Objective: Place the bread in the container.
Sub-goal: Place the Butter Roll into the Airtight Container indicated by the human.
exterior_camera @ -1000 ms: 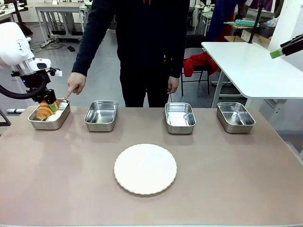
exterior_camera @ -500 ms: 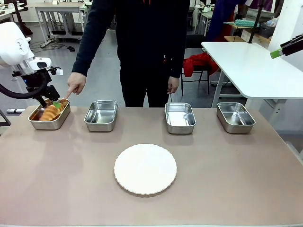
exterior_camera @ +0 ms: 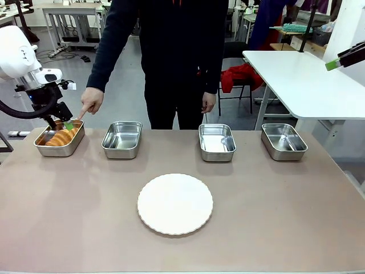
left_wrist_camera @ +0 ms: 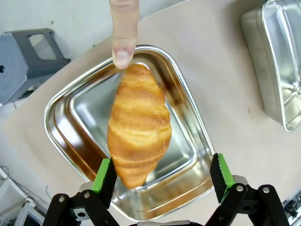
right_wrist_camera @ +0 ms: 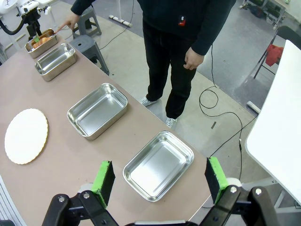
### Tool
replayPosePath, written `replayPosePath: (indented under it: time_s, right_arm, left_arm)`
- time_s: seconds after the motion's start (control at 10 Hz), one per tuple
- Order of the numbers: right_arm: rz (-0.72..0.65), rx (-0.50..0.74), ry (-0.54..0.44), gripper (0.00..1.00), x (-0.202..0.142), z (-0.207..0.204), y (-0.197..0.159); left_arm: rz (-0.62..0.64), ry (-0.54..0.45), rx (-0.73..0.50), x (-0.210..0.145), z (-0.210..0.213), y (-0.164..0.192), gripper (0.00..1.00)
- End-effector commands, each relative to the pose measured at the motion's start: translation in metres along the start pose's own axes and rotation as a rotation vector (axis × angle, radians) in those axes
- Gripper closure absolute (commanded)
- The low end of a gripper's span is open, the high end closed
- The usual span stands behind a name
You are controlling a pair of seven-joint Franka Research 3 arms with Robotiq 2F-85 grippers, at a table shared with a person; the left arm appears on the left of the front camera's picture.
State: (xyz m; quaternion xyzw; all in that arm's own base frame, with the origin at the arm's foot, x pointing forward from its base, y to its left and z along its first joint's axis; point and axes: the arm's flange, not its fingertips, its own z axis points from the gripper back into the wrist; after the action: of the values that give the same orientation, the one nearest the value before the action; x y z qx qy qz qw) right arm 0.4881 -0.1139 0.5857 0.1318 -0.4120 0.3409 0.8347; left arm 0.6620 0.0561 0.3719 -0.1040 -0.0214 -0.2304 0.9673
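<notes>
Left wrist view, ridged golden croissant [left_wrist_camera: 139,128], shiny round-cornered steel pan [left_wrist_camera: 188,141]

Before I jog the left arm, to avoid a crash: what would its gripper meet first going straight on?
Likely the bread lying in the container, between the open left gripper's fingers; depth is uncertain.

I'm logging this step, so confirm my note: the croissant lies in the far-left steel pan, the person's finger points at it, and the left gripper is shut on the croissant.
One thing is wrong: the left gripper is open, not shut on the croissant. The left wrist view shows its green pads spread wide, clear of the bread. The rest holds: the croissant lies in the far-left steel pan, and the person's finger points at it.
</notes>
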Motion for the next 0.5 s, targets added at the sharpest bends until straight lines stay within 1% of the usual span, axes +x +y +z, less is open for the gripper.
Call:
replayPosePath:
  time_s: [0.0, 0.4]
  right_arm:
    - [-0.001, 0.0, -0.005, 0.0, 0.0007, -0.0002, 0.0011]
    - [-0.001, 0.0, -0.005, 0.0, 0.0007, -0.0002, 0.0011]
  left_arm:
    - [0.001, 0.0, 0.0, -0.0002, -0.0005, 0.0006, 0.0]
    - [0.001, 0.002, -0.001, -0.0001, -0.0015, 0.0004, 0.0]
